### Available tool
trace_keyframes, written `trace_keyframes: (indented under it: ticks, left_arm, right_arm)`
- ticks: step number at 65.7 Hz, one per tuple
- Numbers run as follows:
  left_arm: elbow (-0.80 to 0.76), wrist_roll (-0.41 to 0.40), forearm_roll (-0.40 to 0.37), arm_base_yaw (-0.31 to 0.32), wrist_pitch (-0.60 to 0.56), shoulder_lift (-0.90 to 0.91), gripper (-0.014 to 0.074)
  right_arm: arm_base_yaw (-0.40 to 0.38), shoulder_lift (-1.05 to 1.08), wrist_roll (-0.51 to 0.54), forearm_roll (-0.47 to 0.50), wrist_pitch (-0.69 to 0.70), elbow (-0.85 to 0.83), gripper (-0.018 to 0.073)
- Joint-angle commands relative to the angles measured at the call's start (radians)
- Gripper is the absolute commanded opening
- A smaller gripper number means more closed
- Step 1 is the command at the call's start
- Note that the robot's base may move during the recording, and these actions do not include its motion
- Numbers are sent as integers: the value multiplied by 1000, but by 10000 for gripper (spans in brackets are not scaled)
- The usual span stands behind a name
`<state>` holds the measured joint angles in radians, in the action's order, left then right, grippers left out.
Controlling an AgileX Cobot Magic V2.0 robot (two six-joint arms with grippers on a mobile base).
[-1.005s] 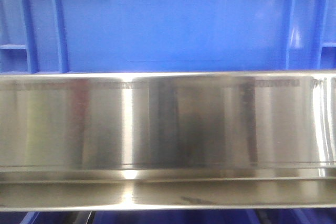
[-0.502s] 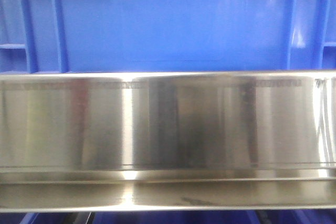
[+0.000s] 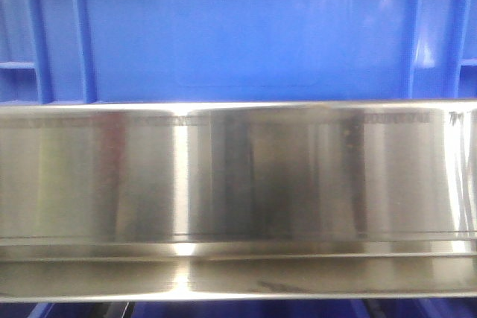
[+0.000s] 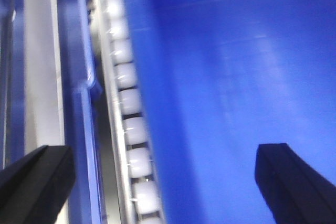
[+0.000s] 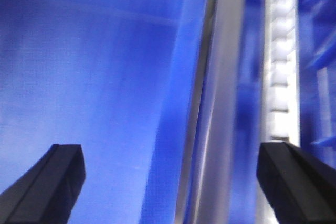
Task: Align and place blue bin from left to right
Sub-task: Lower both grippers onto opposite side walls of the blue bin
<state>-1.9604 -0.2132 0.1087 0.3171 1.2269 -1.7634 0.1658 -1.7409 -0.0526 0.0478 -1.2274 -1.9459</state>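
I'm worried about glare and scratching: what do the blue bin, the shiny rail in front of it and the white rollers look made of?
The blue bin: moulded plastic, semi-gloss, judging by its ribs and soft sheen. The rail: likely stainless steel, polished, with streaked mirror-like reflections. The rollers: probably white plastic, though blur leaves that open.

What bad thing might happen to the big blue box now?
Both hands are open. The left hand and the right hand each seem to straddle a side wall of the blue box, so nothing grips it yet. If they lift before closing, it may slip or tilt. The white rollers run close beside the box, so a hand might catch on them. The wrist pictures are blurry, so the fit is hard to judge.
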Motion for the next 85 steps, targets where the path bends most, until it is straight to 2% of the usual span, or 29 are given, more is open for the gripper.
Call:
trace_keyframes:
  ticks: [1, 20, 73, 79, 83, 85]
  left_arm:
    - [-10, -7, -23, -6, -20, -8, 601]
    - [-10, -7, -57, -6, -21, -49, 601]
    - [-10, -6, -66, -4, -23, -68, 598]
    - [-10, -6, -66, -4, -19, -68, 556]
    - [-10, -6, -66, -4, -16, -68, 482]
    - [-10, -6, -66, -4, -14, -68, 430]
  right_arm:
    - [-2, -23, -2, 0, 6, -8, 559]
    - [-2, -81, -2, 0, 32, -8, 559]
    - [-2, -90, -2, 14, 85, -8, 559]
    - [-2, -92, -2, 14, 85, -8, 505]
    - [-2, -94, -2, 14, 85, -7, 417]
    - [-2, -94, -2, 14, 82, -7, 343]
